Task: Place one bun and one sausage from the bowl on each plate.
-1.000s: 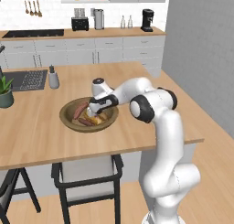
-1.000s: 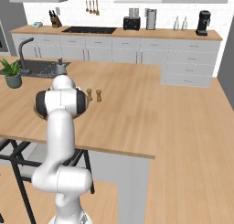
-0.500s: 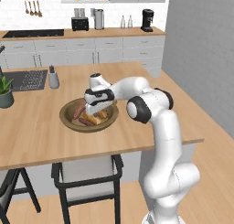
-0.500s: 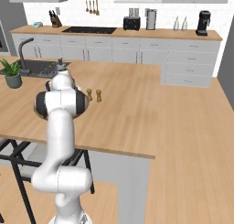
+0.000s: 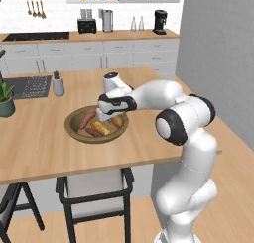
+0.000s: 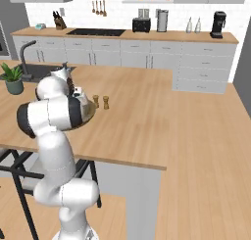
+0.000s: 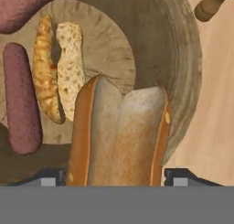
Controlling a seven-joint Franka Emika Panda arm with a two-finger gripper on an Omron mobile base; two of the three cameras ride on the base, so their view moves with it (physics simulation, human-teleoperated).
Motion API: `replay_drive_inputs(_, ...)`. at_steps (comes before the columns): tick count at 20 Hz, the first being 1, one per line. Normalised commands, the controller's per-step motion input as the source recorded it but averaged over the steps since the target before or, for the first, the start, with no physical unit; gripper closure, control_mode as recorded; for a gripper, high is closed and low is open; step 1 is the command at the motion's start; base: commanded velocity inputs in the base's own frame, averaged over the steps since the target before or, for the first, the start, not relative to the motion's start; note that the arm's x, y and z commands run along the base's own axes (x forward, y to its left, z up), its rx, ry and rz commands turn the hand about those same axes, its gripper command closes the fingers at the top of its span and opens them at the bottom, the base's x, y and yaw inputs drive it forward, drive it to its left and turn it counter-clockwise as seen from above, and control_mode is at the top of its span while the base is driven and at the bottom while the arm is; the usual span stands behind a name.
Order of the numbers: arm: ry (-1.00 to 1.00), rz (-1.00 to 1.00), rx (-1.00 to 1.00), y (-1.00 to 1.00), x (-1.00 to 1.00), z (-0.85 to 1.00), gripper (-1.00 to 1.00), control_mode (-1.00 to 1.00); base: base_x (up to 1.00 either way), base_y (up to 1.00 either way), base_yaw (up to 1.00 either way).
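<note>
Your jaws [image 7: 117, 175] are closed on a split hot-dog bun [image 7: 119, 136], gripped across its width so the flat sides sit against the fingers. It hangs over the wooden bowl [image 5: 75, 131], likely just lifted out for a plate. Below lie a second bun [image 7: 57, 67] and sausages [image 7: 20, 97]. The bowl sits on the counter [image 5: 39, 148] near its front edge. Your arm reaches left across the counter, hand [image 5: 115, 104] low over the bowl.
</note>
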Motion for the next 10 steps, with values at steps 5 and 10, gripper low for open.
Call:
replay_drive_inputs(5,-0.09,-0.19,0.09,-0.78,-1.00,0.97,1.00,-1.00,0.00,0.00,0.00)
replay_drive_inputs(10,-0.02,-0.20,0.07,-0.72,-1.00,0.93,1.00,-1.00,0.00,0.00,0.00)
